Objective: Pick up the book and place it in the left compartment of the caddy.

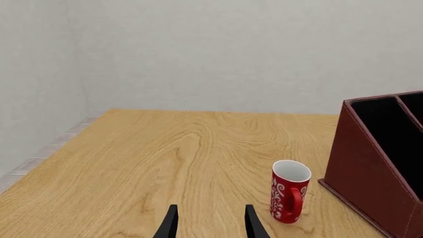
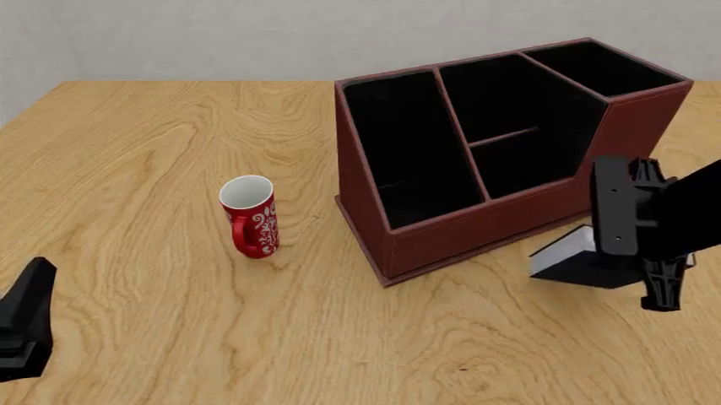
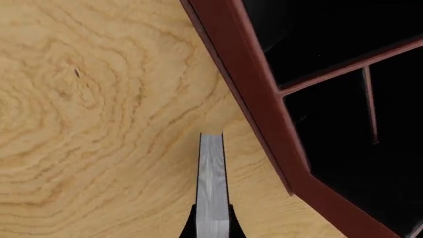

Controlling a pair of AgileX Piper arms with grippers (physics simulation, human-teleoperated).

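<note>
My right gripper [image 2: 612, 263] is shut on the book [image 2: 566, 256], black-covered with white page edges, and holds it just in front of the caddy's [image 2: 496, 228] near wall at the right. In the right wrist view the book [image 3: 213, 178] stands edge-on between my fingers [image 3: 190, 225], beside the caddy's red-brown rim [image 3: 251, 84]. The left compartment [image 2: 406, 143] is the long black-lined slot on the caddy's left; nothing shows in it. My left gripper [image 1: 211, 225] is open and empty, low at the front left of the table [image 2: 25, 321].
A red-and-white mug [image 2: 250, 217] stands upright left of the caddy; it also shows in the left wrist view [image 1: 290, 191], next to the caddy's side wall [image 1: 370, 168]. The caddy's right slots are split by dividers [image 2: 504, 135].
</note>
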